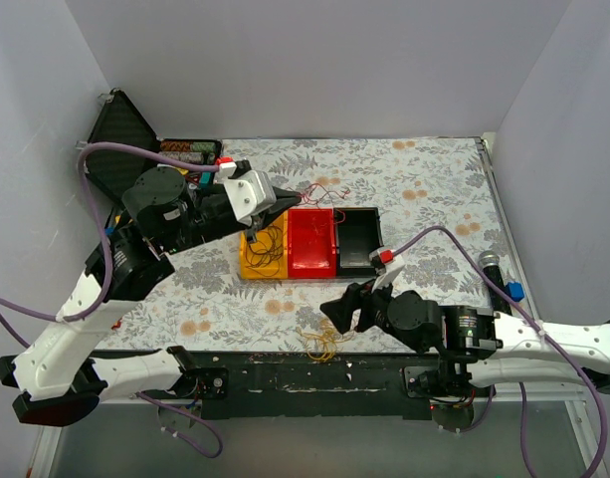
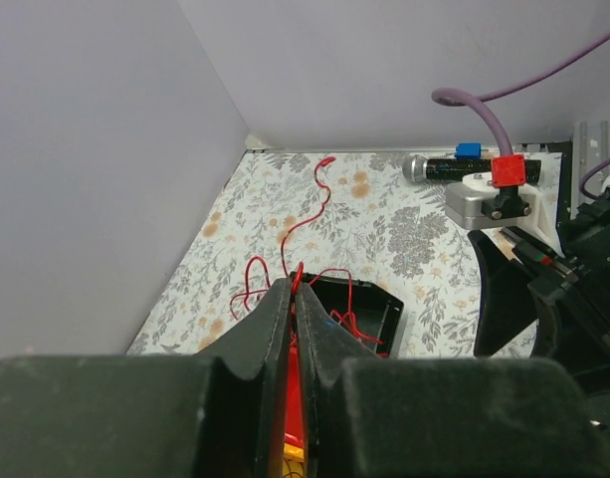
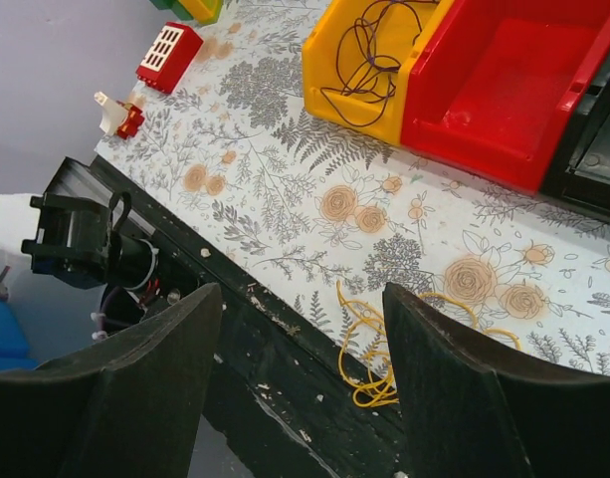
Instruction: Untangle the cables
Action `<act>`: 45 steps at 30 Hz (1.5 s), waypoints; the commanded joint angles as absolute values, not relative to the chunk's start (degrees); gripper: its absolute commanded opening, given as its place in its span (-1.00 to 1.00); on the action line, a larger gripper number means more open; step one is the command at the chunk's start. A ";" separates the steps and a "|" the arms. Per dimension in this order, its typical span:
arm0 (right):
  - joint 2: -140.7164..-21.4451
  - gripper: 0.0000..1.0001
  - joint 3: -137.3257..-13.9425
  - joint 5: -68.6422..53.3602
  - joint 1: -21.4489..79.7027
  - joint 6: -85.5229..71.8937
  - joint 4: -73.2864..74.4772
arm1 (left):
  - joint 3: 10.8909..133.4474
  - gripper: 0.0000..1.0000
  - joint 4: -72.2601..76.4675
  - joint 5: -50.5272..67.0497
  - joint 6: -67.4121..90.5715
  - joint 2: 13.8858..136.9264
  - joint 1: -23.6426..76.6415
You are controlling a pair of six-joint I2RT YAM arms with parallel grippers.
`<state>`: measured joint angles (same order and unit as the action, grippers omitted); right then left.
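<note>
My left gripper is shut on the thin red cable and holds it above the red bin. In the left wrist view the fingers pinch the red cable, which trails over the black bin and onto the far table. A dark purple cable lies coiled in the yellow bin; it also shows in the right wrist view. The yellow cable lies in loose loops at the table's front edge. My right gripper is open and empty well above it, with the yellow cable in view between its fingers.
An open black case with small items stands at the back left. A black cylinder with a silver end lies at the right, beside a blue block. A red brick and a small white-red part lie left of the bins. White walls enclose the table.
</note>
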<state>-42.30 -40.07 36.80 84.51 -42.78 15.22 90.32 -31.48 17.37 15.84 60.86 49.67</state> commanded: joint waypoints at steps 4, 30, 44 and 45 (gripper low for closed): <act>-39.73 0.49 -43.59 42.79 84.81 -33.75 11.17 | 89.13 -0.95 -34.98 20.65 15.03 58.27 49.48; -48.34 0.38 -56.70 47.64 82.35 -24.87 8.88 | 86.31 -1.00 -40.43 28.39 9.40 55.72 49.40; -48.51 0.22 -49.04 36.65 82.35 -21.18 -8.26 | 85.87 -1.00 -40.25 28.13 10.55 55.46 49.48; -49.04 0.20 -49.39 36.82 82.35 -20.92 -8.17 | 85.96 -1.00 -40.34 28.13 10.63 55.55 49.48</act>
